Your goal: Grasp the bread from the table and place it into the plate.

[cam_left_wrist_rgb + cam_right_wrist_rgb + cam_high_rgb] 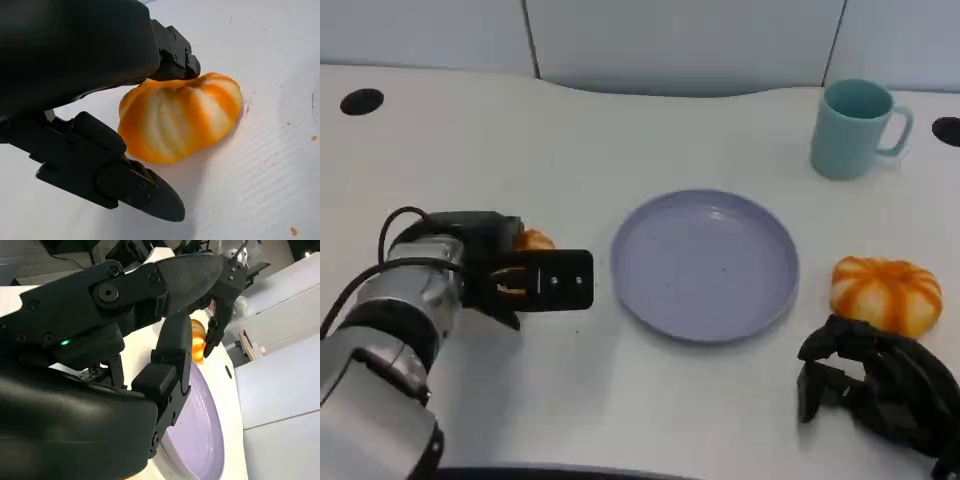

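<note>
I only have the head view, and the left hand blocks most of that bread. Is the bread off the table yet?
Observer: No. In the left wrist view the bread lies flat on the table, with its shadow right beneath it.
Operator: Are the fingers around it?
Observer: The left hand has one finger at the bread's top edge and another low beside it. They sit on opposite sides and are not closed on it.
Operator: Is the bread whole?
Observer: Yes, it is a round, ribbed, orange-and-white bun. A few crumbs lie on the table nearby.
</note>
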